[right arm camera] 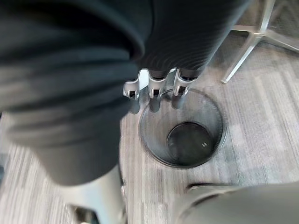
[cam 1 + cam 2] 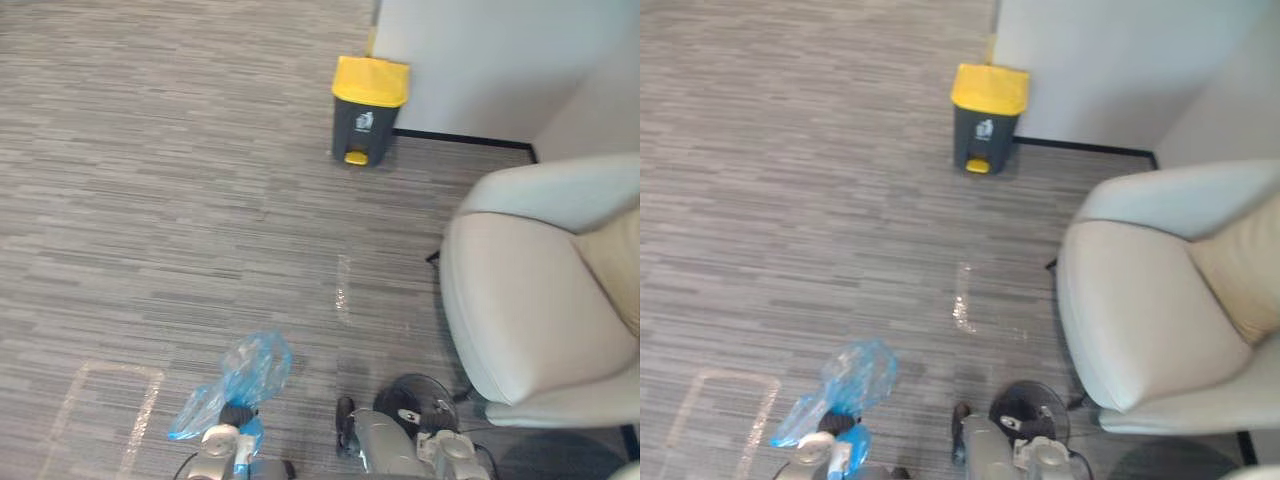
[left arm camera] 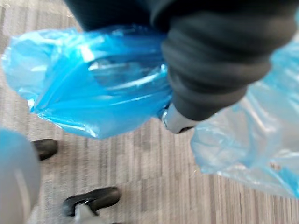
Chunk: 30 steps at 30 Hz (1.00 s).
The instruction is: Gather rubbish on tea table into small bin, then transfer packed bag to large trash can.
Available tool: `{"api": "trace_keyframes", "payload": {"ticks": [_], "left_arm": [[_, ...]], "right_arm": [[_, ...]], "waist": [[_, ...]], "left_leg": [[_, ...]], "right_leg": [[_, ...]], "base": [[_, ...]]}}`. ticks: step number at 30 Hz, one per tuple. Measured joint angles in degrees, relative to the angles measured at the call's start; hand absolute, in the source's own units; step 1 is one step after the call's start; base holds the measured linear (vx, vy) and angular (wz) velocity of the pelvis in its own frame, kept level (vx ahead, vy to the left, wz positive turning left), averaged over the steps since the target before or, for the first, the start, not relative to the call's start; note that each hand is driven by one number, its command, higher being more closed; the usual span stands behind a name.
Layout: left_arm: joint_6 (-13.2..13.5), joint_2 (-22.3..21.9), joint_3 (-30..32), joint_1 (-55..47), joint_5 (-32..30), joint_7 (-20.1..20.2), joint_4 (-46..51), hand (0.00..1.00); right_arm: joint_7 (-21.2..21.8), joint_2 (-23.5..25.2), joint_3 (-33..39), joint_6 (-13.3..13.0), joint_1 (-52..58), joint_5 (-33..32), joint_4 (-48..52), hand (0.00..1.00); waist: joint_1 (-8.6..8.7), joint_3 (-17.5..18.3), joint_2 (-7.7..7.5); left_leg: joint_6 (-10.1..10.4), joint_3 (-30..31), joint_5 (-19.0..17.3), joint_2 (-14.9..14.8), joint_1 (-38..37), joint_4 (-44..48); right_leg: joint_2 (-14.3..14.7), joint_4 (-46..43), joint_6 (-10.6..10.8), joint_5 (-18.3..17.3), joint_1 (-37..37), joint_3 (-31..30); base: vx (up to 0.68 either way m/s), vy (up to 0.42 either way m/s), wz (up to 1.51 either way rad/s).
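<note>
A grey large trash can (image 2: 368, 112) with a yellow lid and a yellow pedal stands far ahead against a white wall (image 2: 480, 60), its lid down. Striped grey carpet (image 2: 150, 180) lies between it and the robot, marked by a short strip of clear tape (image 2: 343, 290) and a taped rectangle nearer the left. To the right, a pale armchair (image 2: 520, 300) with a beige cushion (image 2: 612, 265) borders that stretch of floor, well apart from the can. The small bin (image 1: 214, 122), a round black wire-mesh basket with a dark base, sits on the carpet just beside the armchair's metal legs. The right hand (image 1: 155, 89) hangs above its rim, fingers straight in a row and holding nothing. The blue bag (image 2: 245, 375), thin translucent plastic, crumpled and puffed, is off the floor at lower left. The left hand (image 3: 177, 122) is closed round its bunched neck, and film billows to both sides of the wrist.
</note>
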<state>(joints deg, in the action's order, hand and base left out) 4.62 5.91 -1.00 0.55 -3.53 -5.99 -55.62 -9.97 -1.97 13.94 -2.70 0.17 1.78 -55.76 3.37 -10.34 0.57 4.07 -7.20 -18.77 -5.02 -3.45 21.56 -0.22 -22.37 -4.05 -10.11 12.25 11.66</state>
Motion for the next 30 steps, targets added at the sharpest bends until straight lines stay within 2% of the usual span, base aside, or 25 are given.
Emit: {"api": "trace_keyframes", "payload": {"ticks": [1, 2, 3, 5, 6, 8, 9, 10, 12, 13, 14, 15, 16, 18, 19, 20, 21, 22, 23, 25, 26, 27, 28, 29, 30], "left_arm": [[0.0, -0.5, 0.22, -0.04, -0.37, 0.06, 0.64, 1.0], [0.03, -1.08, 0.45, -0.39, -0.45, 0.2, 1.85, 1.0], [0.04, -2.13, 1.21, -0.86, -0.5, 0.37, 3.04, 1.0], [0.03, -3.19, 1.65, -1.27, -0.69, 0.68, 3.36, 1.0], [0.03, -3.41, 1.65, -1.19, -0.79, 0.81, 3.35, 1.0], [0.04, -3.41, 1.75, -0.84, -0.82, 0.96, 3.31, 1.0], [0.12, -3.68, 1.72, -0.68, -0.81, 0.96, 3.24, 1.0], [0.07, -4.0, 1.74, -0.72, -0.78, 0.93, 2.17, 1.0], [0.07, -2.81, 1.69, -0.74, -0.79, 0.71, 1.87, 1.0], [0.09, -2.06, 1.75, -0.51, -0.79, 0.57, 1.49, 1.0], [0.04, -1.82, 1.77, -0.67, -0.81, 0.36, 0.91, 1.0], [0.01, -1.85, 1.76, -0.92, -0.81, 0.3, 0.64, 1.0], [-0.03, -1.6, 1.62, -1.06, -0.83, 0.09, 0.45, 1.0], [-0.07, -1.17, 1.16, -1.55, -0.81, -0.02, 0.38, 1.0], [-0.1, -0.56, 0.09, -1.75, -0.74, -0.14, 0.31, 1.0], [-0.13, -0.25, -0.14, -1.49, -0.52, -0.28, -0.05, 1.0], [-0.14, -0.24, -0.11, -1.35, -0.32, -0.37, -0.19, 1.0], [-0.24, -0.2, 0.09, -1.13, -0.11, -0.49, -0.19, 1.0], [-0.24, -0.21, 0.15, -0.98, 0.25, -0.55, -0.2, 1.0], [-0.23, -0.08, 0.22, -0.46, 0.38, -0.68, -0.21, 1.0], [-0.21, 0.14, 0.17, -0.2, 0.4, -0.7, -0.2, 1.0], [-0.18, 0.08, 0.08, -0.03, 0.4, -0.69, -0.59, 1.0], [-0.2, -0.34, 0.17, 0.16, 0.41, -0.7, -0.82, 1.0], [0.05, -0.49, 0.45, 0.5, 0.38, -0.32, -0.85, 1.0], [0.03, -0.61, 1.03, 1.0, 0.37, -0.37, -1.1, 1.0]], "right_arm": [[-0.01, 0.64, -0.12, 0.12, 0.85, 0.01, 0.79, 0.0], [0.0, 1.28, -0.25, 0.12, 1.06, 0.0, 1.18, 0.0], [-0.04, 1.62, -0.19, 0.21, 1.05, -0.11, 1.17, 0.0], [-0.04, 1.77, -0.06, 0.16, 0.41, -0.22, 1.4, 0.0], [-0.07, 1.92, -0.04, 0.14, -0.09, -0.52, 1.79, 0.0], [-0.08, 2.01, 0.53, -0.02, -0.64, -0.66, 2.68, 0.0], [-0.12, 1.59, 0.82, 0.0, -1.03, -0.66, 2.36, 0.0], [-0.23, 1.08, 1.13, 0.11, -1.25, -0.65, 0.6, 0.0], [-0.21, 2.34, 1.0, 0.67, -0.78, -0.62, -0.19, 0.0], [-0.17, 2.94, 1.05, 0.82, 0.15, -0.62, -0.66, 0.0], [-0.11, 3.19, 1.14, 1.02, 0.79, -0.59, -1.11, 0.0], [-0.11, 3.15, 1.14, 1.01, 0.69, -0.56, -1.1, 0.0], [-0.09, 3.05, 1.14, 0.98, 0.35, -0.48, -1.05, 0.0], [-0.08, 3.17, 1.05, 0.93, 0.25, -0.31, -0.68, 0.0], [-0.05, 3.25, 1.0, 0.91, 0.12, 0.25, 0.0, 0.0], [-0.09, 3.17, 1.0, 0.96, 0.27, 0.59, -0.05, 0.0], [-0.06, 3.16, 1.0, 0.94, 0.27, 0.57, -0.01, 0.0], [-0.12, 2.99, 0.95, 0.9, -0.2, 0.58, 0.03, 0.0], [-0.08, 2.67, 0.39, 0.9, -0.72, 0.65, 0.04, 0.0], [-0.06, 1.72, -1.3, 0.76, -1.88, 0.71, 0.03, 0.0], [-0.09, 1.58, -1.48, 0.75, -2.17, 0.8, 0.03, 0.0], [-0.01, 0.79, -1.84, 0.76, -1.93, 1.02, -0.25, 0.0], [-0.08, 0.01, -1.87, 0.73, -2.31, 1.28, -0.44, 0.0], [-0.06, -0.36, -1.81, 0.75, -3.35, 2.05, -0.74, 0.0], [-0.01, -0.39, -1.36, 0.9, -3.86, 2.31, -1.54, 0.0]], "waist": [[0.05, -0.09, 0.03], [-0.29, -0.08, 0.02], [-0.8, -0.13, -0.29], [-1.57, 0.15, -0.65], [-2.03, 0.07, -0.78], [-3.03, -0.1, -1.33], [-3.36, -0.04, -0.24], [-3.53, -0.18, 0.25], [-3.18, 0.86, -1.61], [-3.21, 1.26, -2.76], [-3.39, 1.25, -3.08], [-3.47, 1.17, -3.13], [-3.46, 1.0, -3.19], [-3.29, 0.92, -3.41], [-2.85, 0.8, -3.57], [-2.36, 0.77, -3.82], [-2.33, 0.77, -3.81], [-2.24, 0.68, -3.67], [-2.21, 0.43, -3.25], [-1.59, -0.26, -2.13], [-0.74, -0.4, -2.06], [-0.04, -0.51, -1.98], [-0.46, -0.52, -0.57], [-1.11, -0.86, 0.51], [-0.84, -1.08, 0.79]], "left_leg": [[2.2, -0.26, 0.77, -2.09, 3.95, 12.26], [2.23, -2.04, -0.03, -4.43, 7.04, 20.72], [1.12, -4.94, -1.19, -7.34, 10.1, 26.98], [0.59, -6.61, -2.04, -8.56, 13.51, 25.32], [0.65, -6.27, -2.07, -8.39, 15.44, 22.31], [0.53, -3.69, -1.04, -6.6, 19.58, 14.98], [1.19, 0.78, 3.22, -5.06, 20.68, 5.9], [2.02, 2.26, 10.53, -4.27, 19.83, 3.25], [1.98, 0.72, 9.44, -1.69, 18.88, 1.78], [0.46, -0.92, 7.37, -0.27, 18.25, 2.3], [-0.47, -3.37, 5.03, 0.37, 16.51, 2.93], [-0.69, -4.25, 4.48, 0.57, 15.54, 2.7], [-1.56, -6.71, 3.45, 0.66, 13.01, 1.6], [-1.96, -8.44, 2.6, 1.18, 10.2, -0.05], [-2.39, -9.48, 2.12, 1.56, 7.23, -1.84], [-2.88, -9.68, 2.08, 1.71, 4.9, -3.09], [-2.96, -9.74, 1.99, 1.66, 4.23, -3.48], [-3.07, -10.65, 1.62, 1.19, 1.97, -5.26], [-2.88, -11.17, 1.56, 0.68, 0.46, -6.66], [-2.64, -11.42, 1.61, -0.19, -2.32, -9.38], [-2.13, -10.93, 1.8, 0.06, -4.27, -11.44], [-1.64, -8.79, 1.87, 0.7, -6.85, -13.07], [-1.58, -7.91, 1.94, -0.32, -7.25, -13.19], [-0.42, -6.11, 2.97, -0.98, -7.05, -12.24], [0.6, -3.78, 4.29, -1.24, -7.23, -10.46]], "right_leg": [[0.59, 3.16, -0.01, -0.01, -4.88, 0.24], [1.09, 4.83, -0.13, -0.08, -7.84, 0.04], [1.18, 6.41, -0.3, -0.19, -11.36, -0.31], [0.29, 7.32, -0.3, -0.19, -13.55, -1.6], [-0.38, 7.95, -0.17, -0.27, -14.38, -2.6], [-2.6, 8.59, 2.56, -1.87, -14.47, -4.87], [-3.23, 8.64, 5.52, -3.64, -14.36, -6.72], [-3.39, 8.42, 7.88, -4.99, -14.43, -9.38], [-5.77, 8.82, 7.92, -4.91, -14.26, -11.78], [-7.46, 8.39, 8.38, -5.18, -14.27, -13.75], [-8.7, 4.95, 8.63, -5.01, -13.13, -16.09], [-8.91, 2.53, 8.72, -4.97, -12.21, -16.95], [-9.15, -6.22, 10.21, -4.07, -8.17, -18.6], [-9.64, -15.62, 11.94, -1.36, -3.47, -18.73], [-9.6, -23.67, 11.92, -1.13, 0.3, -17.72], [-9.28, -27.55, 10.36, -3.98, 2.89, -14.5], [-9.03, -27.85, 9.68, -4.72, 3.59, -13.28], [-7.93, -25.91, 7.56, -6.73, 6.03, -9.36], [-6.57, -22.45, 6.41, -7.23, 7.51, -6.78], [-3.67, -11.33, 4.79, -4.99, 10.13, -2.22], [-1.91, -0.8, 4.61, 0.58, 10.58, -1.38], [-0.47, 4.34, -1.41, 11.63, 8.85, -1.71], [0.37, 4.56, -1.29, 11.56, 7.93, -1.61], [1.05, 3.33, -2.34, 9.62, 7.99, -2.15], [1.0, 0.57, -2.47, 6.2, 7.7, -1.99]], "base": [[0.33, -0.024, 0.46], [0.54, 0.014, 0.46], [0.36, 0.047, 0.21], [0.25, 0.101, -0.09], [0.27, 0.215, -0.41], [0.2, 0.252, -0.47], [0.2, 0.335, -0.61], [0.19, 0.345, -0.51], [0.2, 0.334, -0.2], [0.33, 0.422, -0.54], [0.24, 0.292, -0.74], [0.25, 0.276, -1.0], [0.14, 0.14, -0.69], [0.24, 0.184, -0.59], [0.33, 0.146, -0.41], [0.3, 0.081, -0.23], [0.33, 0.023, -0.09], [0.36, -0.025, -0.16], [0.48, -0.053, -0.2], [0.45, -0.062, -0.02], [0.54, -0.058, 0.3], [0.55, -0.057, 0.18], [0.53, -0.044, -0.18], [0.57, -0.107, -0.31], [0.47, -0.096, -0.15]]}}
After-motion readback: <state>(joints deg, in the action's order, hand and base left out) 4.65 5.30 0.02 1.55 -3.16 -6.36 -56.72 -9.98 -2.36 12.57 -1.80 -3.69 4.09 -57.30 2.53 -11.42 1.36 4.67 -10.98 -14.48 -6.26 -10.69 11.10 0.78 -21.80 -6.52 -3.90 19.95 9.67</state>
